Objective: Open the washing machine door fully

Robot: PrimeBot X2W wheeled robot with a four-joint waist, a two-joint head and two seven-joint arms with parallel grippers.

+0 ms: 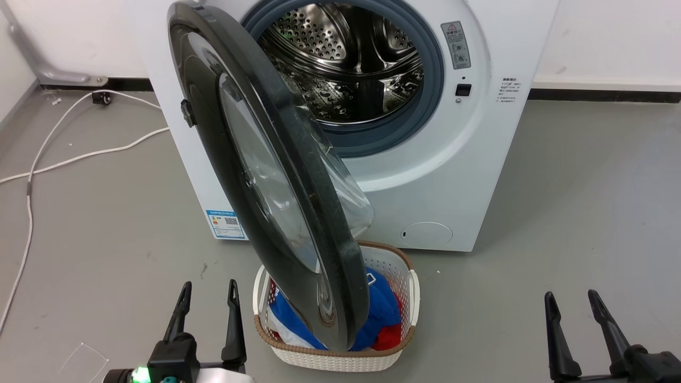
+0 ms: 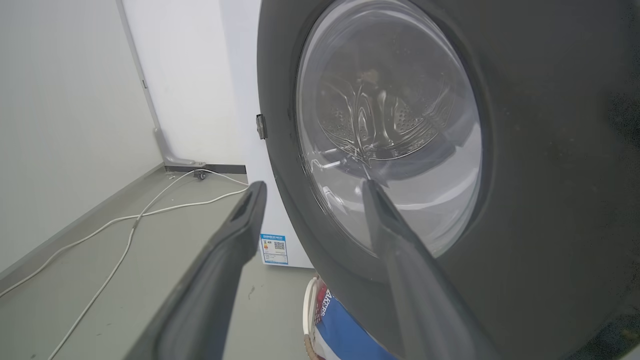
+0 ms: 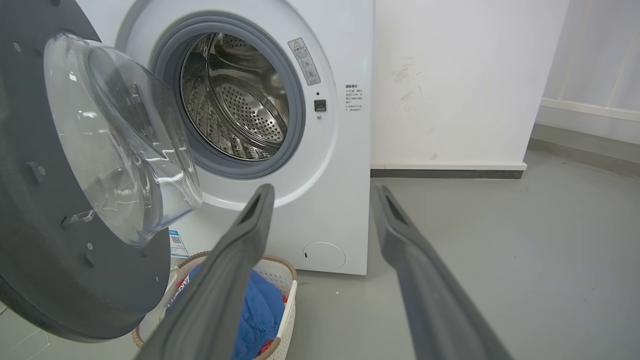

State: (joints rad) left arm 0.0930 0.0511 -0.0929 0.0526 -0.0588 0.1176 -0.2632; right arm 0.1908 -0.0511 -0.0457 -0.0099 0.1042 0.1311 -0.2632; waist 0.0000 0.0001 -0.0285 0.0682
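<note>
A white perforated plastic laundry basket with a brown woven rim (image 1: 340,361), holding blue, red and white clothes (image 1: 385,314), stands on the grey floor (image 1: 585,213) before the white washing machine cabinet (image 1: 468,175), whose perforated steel drum (image 1: 351,53) sits inside a grey rubber ring (image 1: 433,74), while thin white cables (image 1: 28,189) trail at the left.

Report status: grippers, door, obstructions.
Left gripper open, empty. Right gripper open, empty. Washing machine door stands well open. Laundry basket below door's lower edge.

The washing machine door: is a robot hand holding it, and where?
Nothing is held. The left gripper and right gripper are both open and empty, clear of the washing machine door.
</note>
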